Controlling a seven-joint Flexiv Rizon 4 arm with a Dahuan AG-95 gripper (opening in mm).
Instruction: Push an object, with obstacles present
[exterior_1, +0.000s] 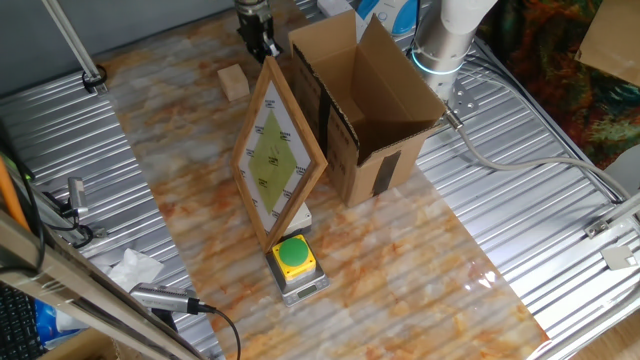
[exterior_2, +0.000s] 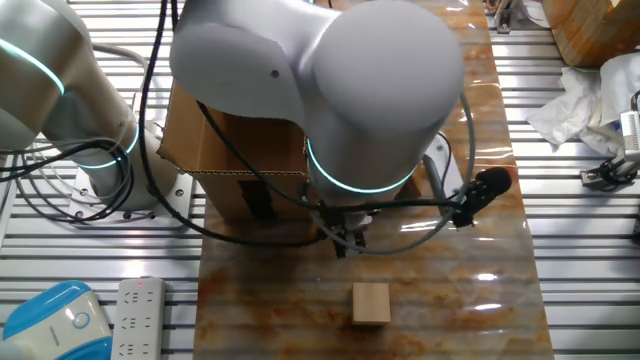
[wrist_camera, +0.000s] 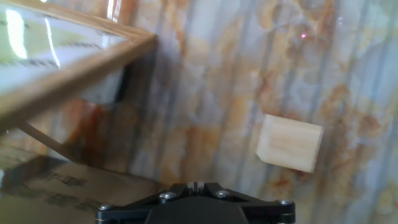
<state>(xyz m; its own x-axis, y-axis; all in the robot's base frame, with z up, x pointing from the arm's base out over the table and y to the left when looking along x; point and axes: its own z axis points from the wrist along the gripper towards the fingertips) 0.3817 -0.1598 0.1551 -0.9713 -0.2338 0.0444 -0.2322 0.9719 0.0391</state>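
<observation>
Wooden cube (exterior_1: 233, 82) on desk (exterior_1: 400, 260), upper left of frame, apart from gripper (exterior_1: 262, 44) to its right; gripper fingers together. Centre: framed board (exterior_1: 277, 155). Right: cardboard box (exterior_1: 365, 105). Lower centre: green button on a yellow base (exterior_1: 294, 256).

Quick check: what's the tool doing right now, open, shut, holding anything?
Tool: shut, its fingertips together. It holds nothing; the small light-tan wooden cube sits apart from it on the marbled tabletop.
</observation>
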